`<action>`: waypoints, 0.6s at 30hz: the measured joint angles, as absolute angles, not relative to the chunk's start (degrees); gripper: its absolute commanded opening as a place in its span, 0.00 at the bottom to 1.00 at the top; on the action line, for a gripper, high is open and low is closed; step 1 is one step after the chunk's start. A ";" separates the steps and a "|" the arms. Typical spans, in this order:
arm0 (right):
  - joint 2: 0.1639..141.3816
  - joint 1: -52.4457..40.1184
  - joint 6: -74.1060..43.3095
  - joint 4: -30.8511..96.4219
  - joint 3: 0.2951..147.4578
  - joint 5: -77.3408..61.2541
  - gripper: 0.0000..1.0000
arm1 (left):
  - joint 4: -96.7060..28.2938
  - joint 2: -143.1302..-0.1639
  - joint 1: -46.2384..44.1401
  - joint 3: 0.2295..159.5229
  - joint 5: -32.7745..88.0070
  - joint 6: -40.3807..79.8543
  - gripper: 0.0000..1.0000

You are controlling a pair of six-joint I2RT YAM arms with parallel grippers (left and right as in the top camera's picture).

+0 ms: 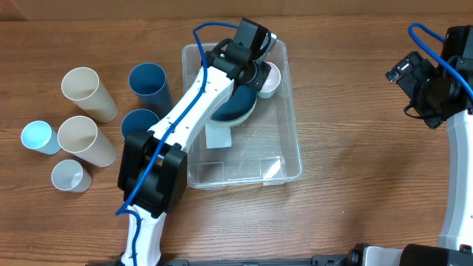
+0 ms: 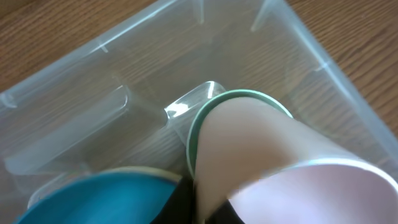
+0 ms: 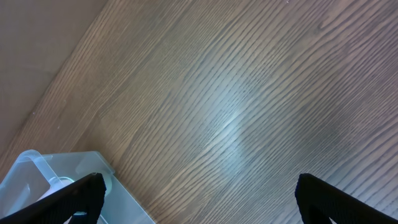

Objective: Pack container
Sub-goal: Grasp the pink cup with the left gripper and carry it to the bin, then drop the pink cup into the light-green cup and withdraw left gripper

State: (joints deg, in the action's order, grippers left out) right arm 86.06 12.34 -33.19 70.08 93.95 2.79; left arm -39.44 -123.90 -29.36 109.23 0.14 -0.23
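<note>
Reaching into the container [image 1: 284,148], which sits mid-table, your left gripper [image 1: 253,68] hangs over a blue bowl [image 1: 240,107] and a pale bowl [image 1: 270,80] at its far end; whether its jaws grip anything cannot be told. Your right gripper [image 3: 198,186] hovers well to the right over the wooden table [image 3: 249,93], fingers wide apart.

Your left arm [image 1: 188,103] has white links between chunky black joint housings [image 1: 151,174]. A thin blue cable [image 1: 214,24] runs along it and loops above its black wrist. Your right arm [image 1: 452,207] shows the same white link, a black head and a blue cable loop [image 1: 423,28]. The right end effector [image 3: 208,208] has matte black fingers [image 3: 78,196].
</note>
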 measured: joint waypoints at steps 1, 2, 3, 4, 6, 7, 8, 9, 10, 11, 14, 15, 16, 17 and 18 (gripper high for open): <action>86.06 12.34 -33.19 70.11 93.95 2.79 1.00 | -40.07 -123.90 -29.21 109.43 0.14 -0.21 0.09; 86.06 12.34 -33.19 70.15 93.95 2.79 1.00 | -40.97 -123.90 -29.21 110.13 0.14 -0.21 0.14; 86.06 12.34 -33.19 70.11 93.95 2.79 1.00 | -42.26 -123.90 -29.21 111.15 0.12 -0.19 0.23; 86.06 12.34 -33.19 70.11 93.95 2.81 1.00 | -44.07 -123.90 -29.21 112.40 0.05 -0.01 0.38; 86.06 12.34 -33.19 70.11 93.95 2.79 1.00 | -49.82 -123.90 -29.21 116.92 -1.43 -0.08 0.64; 86.06 12.34 -33.19 70.13 93.95 2.79 1.00 | -51.79 -123.87 -29.21 118.96 -2.55 -0.30 0.67; 86.06 12.34 -33.19 70.11 93.95 2.79 1.00 | -56.73 -124.14 -29.21 122.65 -4.21 -0.23 0.70; 86.06 12.34 -33.19 70.13 93.95 2.79 1.00 | -62.72 -124.57 -29.21 127.35 -6.35 0.19 0.73; 86.06 12.34 -33.19 70.11 93.95 2.76 1.00 | -68.03 -124.73 -29.21 133.38 -9.21 0.23 0.75; 86.06 12.34 -33.17 70.13 93.95 2.79 1.00 | -72.27 -124.64 -29.06 138.82 -11.53 0.62 0.78; 86.06 12.34 -33.19 70.13 93.95 2.81 1.00 | -84.64 -123.48 -27.35 153.29 -17.30 4.82 0.81; 86.06 12.34 -33.17 70.08 93.95 2.79 1.00 | -87.72 -122.41 -25.78 156.18 -18.37 7.31 0.81; 86.06 12.34 -33.19 70.11 93.95 2.79 1.00 | -91.05 -121.19 -23.57 158.12 -19.14 9.41 0.77; 86.06 12.34 -33.19 70.11 93.95 2.79 1.00 | -94.94 -119.70 -20.32 159.39 -19.81 11.84 0.78; 86.06 12.34 -33.17 70.11 93.95 2.79 1.00 | -96.23 -118.85 -18.00 159.50 -19.84 12.47 0.77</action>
State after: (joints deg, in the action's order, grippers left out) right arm 86.06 12.34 -33.17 70.11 93.95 2.79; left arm -96.23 -118.85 -18.00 159.50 -19.84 12.47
